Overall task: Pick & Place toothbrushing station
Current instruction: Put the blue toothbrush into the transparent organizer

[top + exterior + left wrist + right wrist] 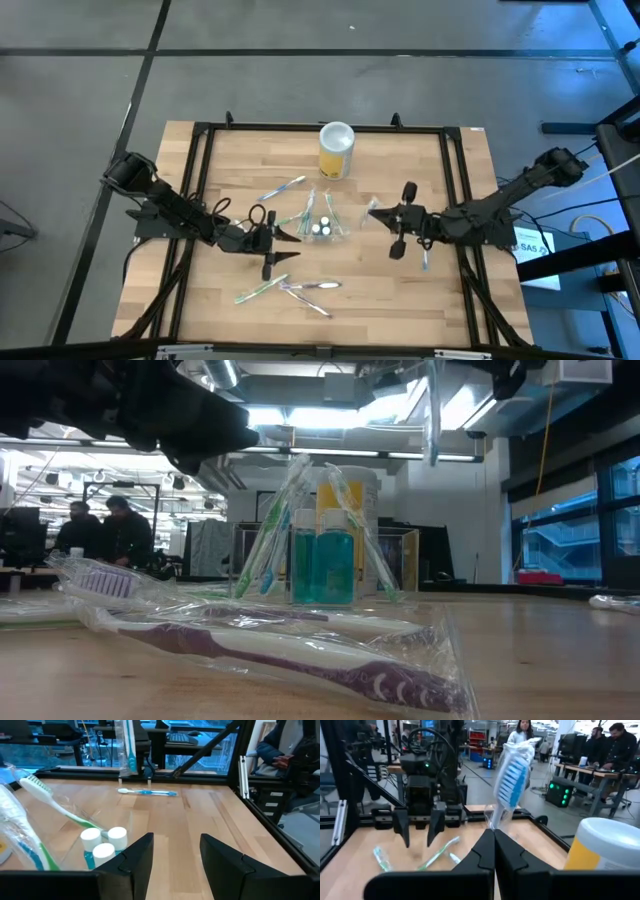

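Note:
The toothbrushing station (pixel 322 222) stands mid-table. It is a clear holder with three small teal bottles (pixel 322 565) with white caps (pixel 105 844) and wrapped toothbrushes (pixel 262 535) leaning in it. My left gripper (pixel 290 243) is just left of it, open, its fingers (pixel 142 857) level with nothing between them. My right gripper (pixel 375 212) is to the station's right, raised above the table and shut on a wrapped blue toothbrush (pixel 512 777). My right gripper pinches the wrapped blue toothbrush between its two shut fingers, at the handle (pixel 495 822) below the bristle head. The fingers lie level, coming from the table's right side, across the brush. The brush stands upright with its head up. Its lower end (pixel 432 455) hangs clear of the table.
A yellow canister with a white lid (pixel 336 150) stands at the far edge. Wrapped toothbrushes lie near the front (pixel 290 290), at far left of the station (pixel 282 188) and to the right (pixel 424 260). Black frame rails (pixel 200 180) border the table. People sit beyond it.

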`<state>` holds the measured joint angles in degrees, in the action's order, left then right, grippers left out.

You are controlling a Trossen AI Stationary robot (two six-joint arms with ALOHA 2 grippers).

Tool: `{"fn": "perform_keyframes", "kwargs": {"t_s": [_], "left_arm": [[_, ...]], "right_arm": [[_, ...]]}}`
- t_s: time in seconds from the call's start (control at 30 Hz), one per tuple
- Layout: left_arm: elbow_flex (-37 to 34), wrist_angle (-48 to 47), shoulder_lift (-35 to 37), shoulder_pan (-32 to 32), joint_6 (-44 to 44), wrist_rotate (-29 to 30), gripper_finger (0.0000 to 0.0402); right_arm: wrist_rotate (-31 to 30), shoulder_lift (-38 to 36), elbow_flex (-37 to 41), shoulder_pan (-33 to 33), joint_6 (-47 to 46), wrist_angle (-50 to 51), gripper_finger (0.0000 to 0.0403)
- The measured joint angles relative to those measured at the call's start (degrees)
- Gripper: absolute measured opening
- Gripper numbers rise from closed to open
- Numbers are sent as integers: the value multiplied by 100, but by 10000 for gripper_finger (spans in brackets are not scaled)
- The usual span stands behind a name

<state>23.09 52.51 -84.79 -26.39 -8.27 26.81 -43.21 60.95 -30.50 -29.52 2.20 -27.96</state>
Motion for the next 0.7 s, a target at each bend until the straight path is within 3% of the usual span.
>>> {"fn": "perform_keyframes", "kwargs": {"t_s": [0.13, 0.3, 0.47, 0.7], "left_arm": [[0, -2, 0, 4, 3, 4, 159], [0, -2, 0, 6, 208, 4, 159], [0, -2, 0, 39, 245, 5, 159], [0, -4, 0, 37, 208, -108, 159]], "right_arm": [[139, 2, 40, 221, -1, 0, 0], [687, 71, 40, 601, -83, -162, 0], [1487, 602, 40, 945, -130, -915, 0], [1586, 1190, 40, 1157, -242, -1226, 0]]}}
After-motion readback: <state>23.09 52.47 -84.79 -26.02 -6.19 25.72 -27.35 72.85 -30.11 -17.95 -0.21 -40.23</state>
